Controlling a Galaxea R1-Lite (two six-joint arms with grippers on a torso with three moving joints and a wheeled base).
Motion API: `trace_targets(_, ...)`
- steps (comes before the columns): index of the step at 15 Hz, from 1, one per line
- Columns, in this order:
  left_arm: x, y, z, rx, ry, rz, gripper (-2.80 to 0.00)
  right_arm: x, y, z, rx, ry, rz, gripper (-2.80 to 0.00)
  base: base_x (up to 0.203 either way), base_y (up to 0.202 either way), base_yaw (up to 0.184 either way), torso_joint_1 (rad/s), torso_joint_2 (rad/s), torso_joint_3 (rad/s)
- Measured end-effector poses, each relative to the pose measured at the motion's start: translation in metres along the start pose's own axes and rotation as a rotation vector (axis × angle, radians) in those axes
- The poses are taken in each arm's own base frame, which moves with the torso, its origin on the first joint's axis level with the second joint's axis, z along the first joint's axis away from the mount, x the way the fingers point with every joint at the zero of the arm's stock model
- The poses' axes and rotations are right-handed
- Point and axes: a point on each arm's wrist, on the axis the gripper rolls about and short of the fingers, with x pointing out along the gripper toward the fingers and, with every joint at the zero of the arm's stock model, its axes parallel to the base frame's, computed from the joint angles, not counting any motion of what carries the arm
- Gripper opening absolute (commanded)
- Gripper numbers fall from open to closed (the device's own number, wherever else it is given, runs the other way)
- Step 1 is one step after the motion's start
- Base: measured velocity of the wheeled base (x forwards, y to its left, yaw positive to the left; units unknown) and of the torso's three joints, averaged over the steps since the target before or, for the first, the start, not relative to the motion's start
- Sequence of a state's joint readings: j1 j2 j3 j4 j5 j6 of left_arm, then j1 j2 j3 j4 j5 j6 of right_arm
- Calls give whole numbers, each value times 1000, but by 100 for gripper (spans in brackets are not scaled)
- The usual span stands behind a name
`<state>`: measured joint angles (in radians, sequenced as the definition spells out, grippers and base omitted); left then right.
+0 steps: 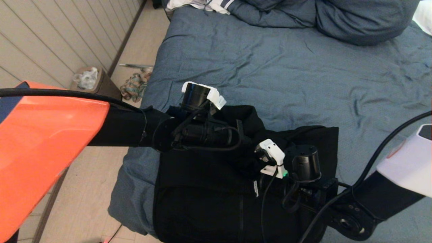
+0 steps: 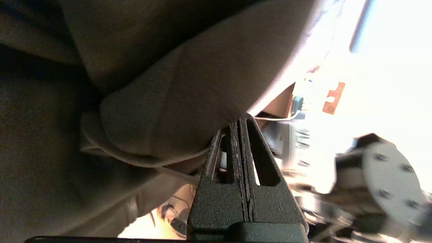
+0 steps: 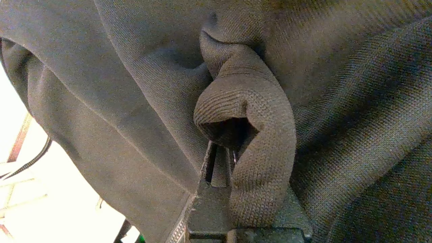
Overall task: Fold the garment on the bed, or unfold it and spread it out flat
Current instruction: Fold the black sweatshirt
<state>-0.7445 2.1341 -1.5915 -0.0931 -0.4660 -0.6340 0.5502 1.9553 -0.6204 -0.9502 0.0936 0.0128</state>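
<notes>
- The left tool (image 2: 240, 126), seen from its own wrist camera, has its two dark ridged fingers pressed flat together with no gap between them. A rounded fold of the garment's thick cloth bulges right at their tips, so it looks clamped on an edge of that fold, though the pinch point itself is hidden.
- The right tool (image 3: 233, 155) is mostly buried: a looped roll of ribbed black fabric wraps over its fingers (image 3: 216, 168), which seem closed on it. I judge this a grip on a hem or cuff.
- In the head view both tools sit close together above the middle of the plain black, thick-fabric hooded sweatshirt (image 1: 209, 199), the left tool (image 1: 248, 140) reaching in from the left, the right tool (image 1: 266, 158) coming up from the lower right.
- Holding two nearby points on a bunched upper layer probably serves to carry that layer as one piece, either over the body for a fold or outward to spread it.
- The sweatshirt lies at the near edge of the large bed with the wrinkled slate-blue duvet (image 1: 287, 74), its lower part flat, its upper part heaped under the arms.
- Matching blue pillows (image 1: 357, 20) sit at the far end, well apart.
- A multicoloured rag (image 1: 135, 86) lies on the floor beside the bed, untouched.
</notes>
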Motion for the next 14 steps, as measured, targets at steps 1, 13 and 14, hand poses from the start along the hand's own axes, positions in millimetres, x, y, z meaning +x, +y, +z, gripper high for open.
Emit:
trace_targets(1, 6, 7, -6, -6, 19, 14, -280, 0, -1, 0, 0, -3, -2, -280, 0, 0, 0, 0, 0, 0)
trace_targets(13, 7, 34, -57, 42, 15, 172, -280, -73, -11, 37, 1, -178, -62, -280, 0, 0, 0, 0, 0, 0)
trace_targets(14, 7, 33, -59, 42, 21, 172, -280, -79, -14, 41, 4, -198, -75, -280, 0, 0, 0, 0, 0, 0)
